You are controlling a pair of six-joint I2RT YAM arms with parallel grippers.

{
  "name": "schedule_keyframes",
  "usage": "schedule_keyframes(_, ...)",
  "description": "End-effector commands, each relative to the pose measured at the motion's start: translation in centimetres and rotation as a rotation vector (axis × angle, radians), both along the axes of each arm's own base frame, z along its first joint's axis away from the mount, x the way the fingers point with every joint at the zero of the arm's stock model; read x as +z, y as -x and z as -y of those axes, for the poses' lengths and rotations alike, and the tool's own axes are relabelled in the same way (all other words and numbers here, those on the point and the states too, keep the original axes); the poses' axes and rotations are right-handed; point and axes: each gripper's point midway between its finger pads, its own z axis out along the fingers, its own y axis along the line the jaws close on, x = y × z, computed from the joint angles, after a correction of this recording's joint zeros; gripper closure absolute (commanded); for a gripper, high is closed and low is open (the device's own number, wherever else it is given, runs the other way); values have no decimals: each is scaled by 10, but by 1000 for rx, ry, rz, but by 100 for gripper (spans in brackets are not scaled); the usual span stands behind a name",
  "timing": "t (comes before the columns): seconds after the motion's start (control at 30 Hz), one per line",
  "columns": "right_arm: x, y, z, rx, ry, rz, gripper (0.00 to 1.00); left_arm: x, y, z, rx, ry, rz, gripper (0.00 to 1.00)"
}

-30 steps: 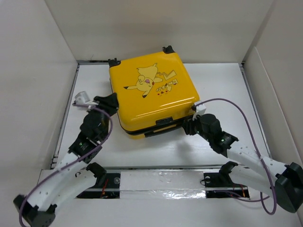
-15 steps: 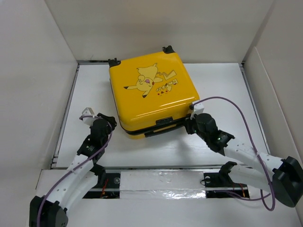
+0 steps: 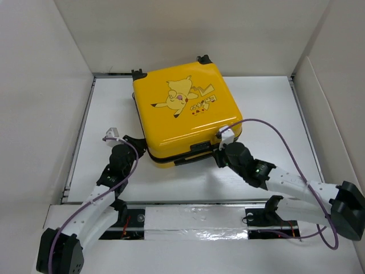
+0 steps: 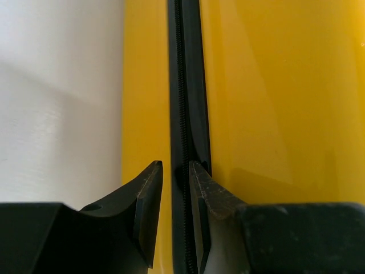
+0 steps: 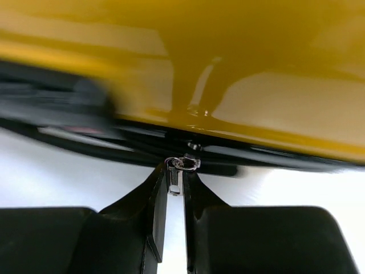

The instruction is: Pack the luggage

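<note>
Luggage point(image 3: 185, 114) (front edge blurred): right claw point(image 5: 175, 178) pinches its zipper pull point(image 5: 182, 164).

The luggage point(image 3: 182, 117) is bright glossy yellow, with a cartoon Pikachu print point(image 3: 174, 98) on top in yellow, black outlines and a pinkish-red bit (plus small lettering with red dots beside it). Zipper trim point(image 4: 185, 114) and wheels point(image 3: 138, 73) are black, the zipper pull point(image 5: 181, 164) silver. Counter point(image 3: 268, 108) is plain white. Left end effector point(image 4: 175, 166) and right end effector point(image 5: 175, 174) are black, arms point(image 3: 296, 185) white, cables point(image 3: 285, 132) purple.
</note>
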Motion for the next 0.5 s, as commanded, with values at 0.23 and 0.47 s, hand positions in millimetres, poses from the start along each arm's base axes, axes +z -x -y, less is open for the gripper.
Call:
schedule_keyframes(0.23,71,114,-160,560,-243,-12,100,35,-3,78,-239,149,113,77)
schedule_keyframes(0.47,117,170,-266,896,-424,-9,100,28,1,90,-256,159,83,77)
